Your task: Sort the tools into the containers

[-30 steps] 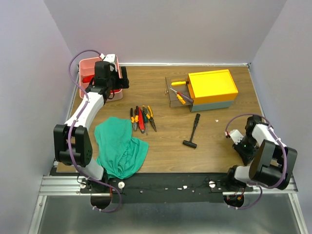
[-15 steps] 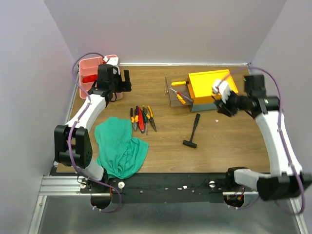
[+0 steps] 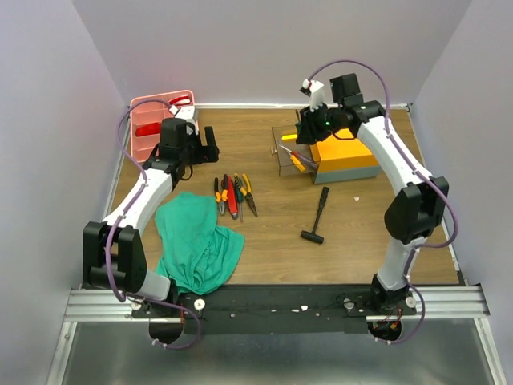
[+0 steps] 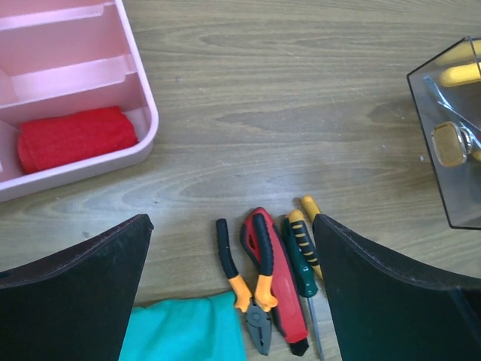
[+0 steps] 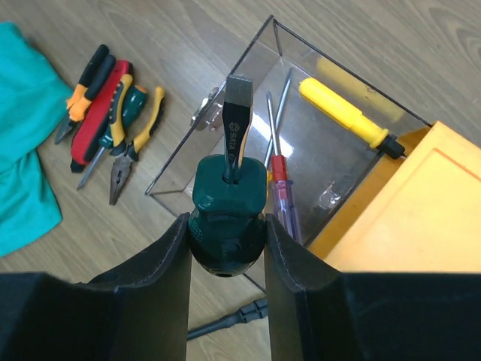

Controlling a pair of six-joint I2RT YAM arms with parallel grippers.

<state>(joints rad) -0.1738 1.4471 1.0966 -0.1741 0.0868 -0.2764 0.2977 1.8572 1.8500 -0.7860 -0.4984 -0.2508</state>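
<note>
My right gripper [image 5: 227,222] is shut on a green-handled screwdriver [image 5: 229,192], its flat blade pointing out over the clear drawer [image 5: 248,83] of the yellow-topped toolbox [image 5: 421,218]. In the top view this gripper [image 3: 308,131] hovers at the toolbox [image 3: 349,144]. A yellow screwdriver [image 5: 342,113] and a red one [image 5: 282,197] lie in the drawer. My left gripper [image 4: 231,219] is open and empty near orange-handled pliers [image 4: 252,289], a red tool [image 4: 276,282] and a green screwdriver [image 4: 301,263]. The pink tray [image 4: 146,105] holds a red item [image 4: 75,138]. The black hammer [image 3: 318,215] lies on the table.
A green cloth [image 3: 196,245] lies at the near left, touching the row of tools [image 3: 232,195]. The pink tray [image 3: 143,120] stands in the back left corner by the wall. Bare wood lies between the tools and the hammer.
My right arm has swung from the near right edge up and left to above the toolbox drawer. My left gripper has barely moved and is still by the pink tray.
</note>
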